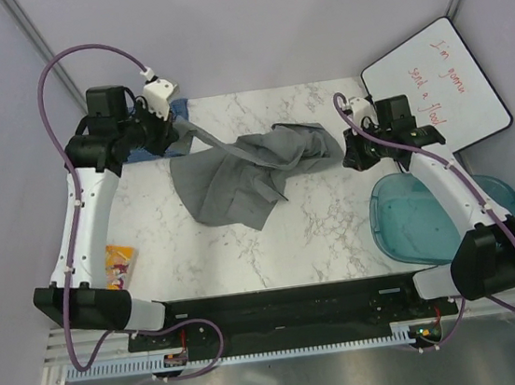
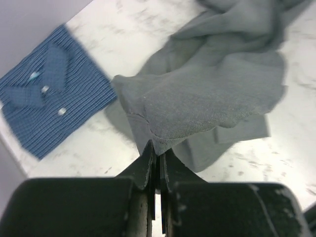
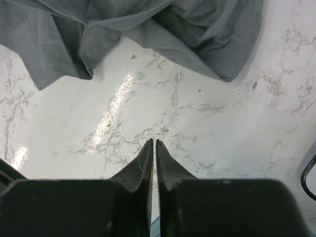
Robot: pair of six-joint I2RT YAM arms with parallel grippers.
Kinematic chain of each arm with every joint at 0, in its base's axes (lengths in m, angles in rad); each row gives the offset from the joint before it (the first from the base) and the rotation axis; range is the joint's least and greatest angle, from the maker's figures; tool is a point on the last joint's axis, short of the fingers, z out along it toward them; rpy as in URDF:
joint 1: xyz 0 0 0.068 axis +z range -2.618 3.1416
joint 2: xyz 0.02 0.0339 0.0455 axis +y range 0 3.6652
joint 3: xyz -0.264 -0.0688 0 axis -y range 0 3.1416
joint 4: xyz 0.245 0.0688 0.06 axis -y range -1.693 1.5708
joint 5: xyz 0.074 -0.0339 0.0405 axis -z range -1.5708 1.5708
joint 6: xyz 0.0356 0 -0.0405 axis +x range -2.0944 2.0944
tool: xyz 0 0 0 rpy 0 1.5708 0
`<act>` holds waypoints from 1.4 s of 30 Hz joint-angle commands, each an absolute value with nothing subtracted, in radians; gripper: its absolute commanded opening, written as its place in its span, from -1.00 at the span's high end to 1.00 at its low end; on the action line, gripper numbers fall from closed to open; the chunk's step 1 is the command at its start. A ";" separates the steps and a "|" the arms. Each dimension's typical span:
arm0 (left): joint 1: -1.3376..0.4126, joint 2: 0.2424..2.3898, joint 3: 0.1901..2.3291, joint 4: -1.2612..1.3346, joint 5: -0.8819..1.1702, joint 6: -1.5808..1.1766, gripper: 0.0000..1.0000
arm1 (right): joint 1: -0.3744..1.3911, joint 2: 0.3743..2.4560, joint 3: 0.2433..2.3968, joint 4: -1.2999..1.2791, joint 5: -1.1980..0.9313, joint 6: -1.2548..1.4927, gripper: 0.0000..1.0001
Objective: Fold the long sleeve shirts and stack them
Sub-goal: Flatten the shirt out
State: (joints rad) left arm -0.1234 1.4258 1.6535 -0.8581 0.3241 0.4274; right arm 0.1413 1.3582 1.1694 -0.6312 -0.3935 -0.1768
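Two shirts are in play, and only one looks finished. The blue checked shirt [image 2: 44, 94] lies folded at the far left corner of the tabletop [image 1: 328, 231]. The grey shirt [image 1: 245, 170] sprawls crumpled across the far middle, with one strip of it stretched up toward that same corner.

Your left fingers [image 2: 145, 168] are pressed together on a thin bit of the grey shirt's edge. The cloth hangs from them just beside the blue shirt. Your right fingers [image 3: 143, 163] are pressed together on nothing, over bare marble near the right edge. They are close to the grey shirt's right end but apart from it.

The pinch is the weak point. You hold very little cloth, so a quick pull against the weight of the heap could slip it free.

Watch the far left corner too. If the lifted grey cloth sweeps or drops across the blue shirt, it will likely drag that fold open.

The grey shirt is bunched, and I cannot tell where its sleeves or collar lie. Spreading it from one held point may twist it rather than flatten it.

You will have to spread the right fingers before they can take a second hold. If they come down shut, they will only push the cloth toward the left.
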 commanded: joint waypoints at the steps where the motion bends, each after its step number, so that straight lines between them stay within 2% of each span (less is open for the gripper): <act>1: -0.187 1.327 1.797 -1.010 0.715 0.457 0.96 | 0.141 1.352 1.190 -0.681 -0.449 -0.253 0.55; 3: -0.283 1.289 1.821 -1.045 0.775 0.498 0.97 | 0.141 1.342 1.195 -0.658 -0.460 -0.271 0.22; 4: -0.341 1.272 1.831 -1.051 0.741 0.496 0.96 | 0.141 1.335 1.198 -0.650 -0.465 -0.281 -0.09; 6: -0.501 1.243 1.844 -1.054 0.718 0.471 0.97 | 0.141 1.313 1.203 -0.618 -0.466 -0.288 -0.30; 7: -0.523 1.239 1.868 -1.057 0.780 0.462 0.96 | 0.141 1.310 1.212 -0.617 -0.465 -0.288 -0.41; 9: -0.529 1.253 1.910 -1.057 0.874 0.433 0.96 | 0.140 1.316 1.229 -0.620 -0.440 -0.288 -0.44; 12: -0.531 1.308 2.031 -1.000 0.796 0.342 0.96 | 0.137 1.333 1.256 -0.641 -0.440 -0.290 -0.44; 18: -0.519 1.399 2.213 -0.769 0.335 0.235 0.96 | 0.137 1.322 1.262 -0.575 -0.537 -0.264 -0.51; 19: -0.512 1.413 2.251 -0.756 0.313 0.236 0.96 | 0.137 1.307 1.264 -0.554 -0.554 -0.259 -0.54; 20: -0.505 1.422 2.263 -0.750 0.310 0.248 0.96 | 0.138 1.295 1.264 -0.493 -0.578 -0.250 -0.57; 21: -0.506 1.425 2.260 -0.733 0.308 0.262 0.97 | 0.138 1.283 1.262 -0.459 -0.601 -0.255 -0.91; 22: -0.506 1.424 2.252 -0.720 0.296 0.261 0.96 | 0.138 1.257 1.255 -0.424 -0.647 -0.262 -0.96; 28: -0.503 1.372 2.174 -0.629 0.276 0.238 0.97 | 0.199 1.196 1.180 -0.112 -0.759 -0.337 -0.96; 32: -0.496 1.348 2.154 -0.604 0.262 0.242 0.96 | 0.284 1.258 1.210 -0.103 -0.744 -0.426 -0.96; 37: -0.488 1.304 2.119 -0.583 0.337 0.267 0.97 | 0.347 1.341 1.223 -0.080 -0.736 -0.636 -0.96; 42: -0.486 1.234 2.039 -0.575 0.399 0.298 0.96 | 0.382 1.420 1.291 -0.060 -0.726 -0.716 -0.96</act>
State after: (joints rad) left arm -0.4900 1.2999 2.0846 -0.6533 0.3264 0.2745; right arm 0.3614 1.3792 1.2015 -0.1268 -0.7033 -0.5846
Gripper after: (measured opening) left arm 0.034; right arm 0.982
